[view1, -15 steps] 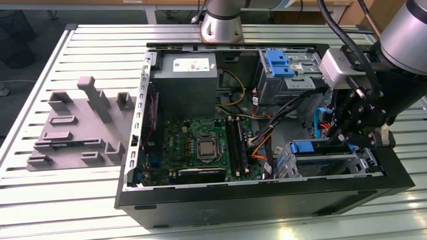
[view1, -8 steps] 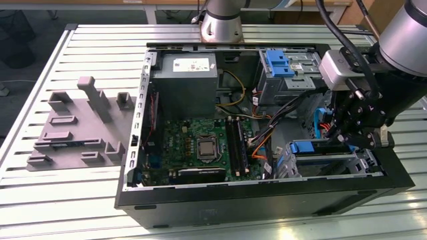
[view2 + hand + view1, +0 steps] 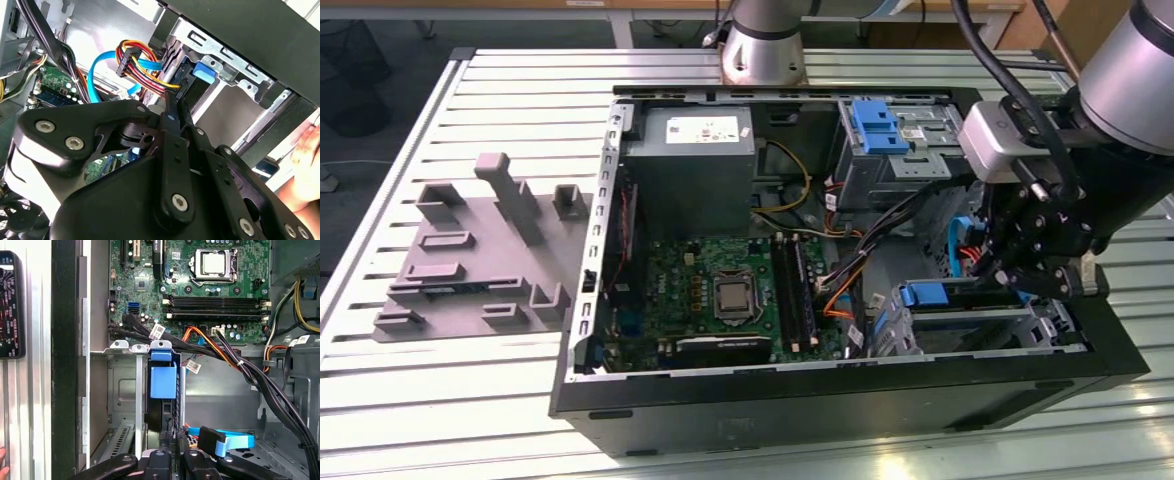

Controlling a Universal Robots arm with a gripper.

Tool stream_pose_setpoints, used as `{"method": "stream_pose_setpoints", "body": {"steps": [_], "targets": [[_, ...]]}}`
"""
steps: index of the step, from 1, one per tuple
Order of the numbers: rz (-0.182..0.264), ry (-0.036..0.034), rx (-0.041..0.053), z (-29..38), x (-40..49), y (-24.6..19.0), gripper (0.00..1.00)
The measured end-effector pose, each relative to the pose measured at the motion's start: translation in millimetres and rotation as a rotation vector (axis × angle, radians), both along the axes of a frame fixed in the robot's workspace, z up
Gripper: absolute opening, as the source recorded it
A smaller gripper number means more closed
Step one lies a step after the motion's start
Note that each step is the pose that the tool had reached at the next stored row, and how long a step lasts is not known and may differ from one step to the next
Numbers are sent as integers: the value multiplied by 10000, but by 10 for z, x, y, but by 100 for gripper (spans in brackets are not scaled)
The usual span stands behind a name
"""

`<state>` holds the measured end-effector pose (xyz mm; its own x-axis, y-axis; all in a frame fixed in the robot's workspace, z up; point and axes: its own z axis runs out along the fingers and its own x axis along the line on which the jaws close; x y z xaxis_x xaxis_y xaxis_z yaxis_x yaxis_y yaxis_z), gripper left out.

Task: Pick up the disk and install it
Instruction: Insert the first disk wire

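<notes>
Black jaws, pinched nearly together with nothing between, hang beside the disk (image 3: 163, 382) seated in its bay (image 3: 120, 390).

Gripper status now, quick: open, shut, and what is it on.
Gripper: fingers together, down inside the computer case at the drive cage; whether they clamp the disk cannot be told.

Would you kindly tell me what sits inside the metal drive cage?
A blue plastic tab stands in the metal drive cage, with the black end effector beside it; anything beneath is covered.
</notes>
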<state>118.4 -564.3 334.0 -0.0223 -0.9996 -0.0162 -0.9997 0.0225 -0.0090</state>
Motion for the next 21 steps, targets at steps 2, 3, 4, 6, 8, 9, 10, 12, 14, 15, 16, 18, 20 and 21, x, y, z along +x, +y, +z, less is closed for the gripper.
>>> {"method": "stream_pose_setpoints", "body": {"steps": [2,3,4,6,8,9,10,12,14,15,16,18,20,21], "targets": [[-1,0,0,0,0,-3,16],[-1,0,0,0,0,-5,16],[-1,0,2,-1,0,-7,16],[-1,0,1,-1,0,-10,16],[-1,0,-2,1,0,-11,16],[-1,0,-1,1,0,-11,16],[-1,0,0,0,0,-12,16],[0,0,-1,-2,0,-12,16],[-1,0,2,-7,0,-12,16],[0,0,2,-9,0,-12,16],[-1,0,1,-11,0,-12,16],[-1,0,0,-17,0,-12,16],[-1,0,5,-27,0,-12,16],[0,0,3,-30,0,-12,16]]}}
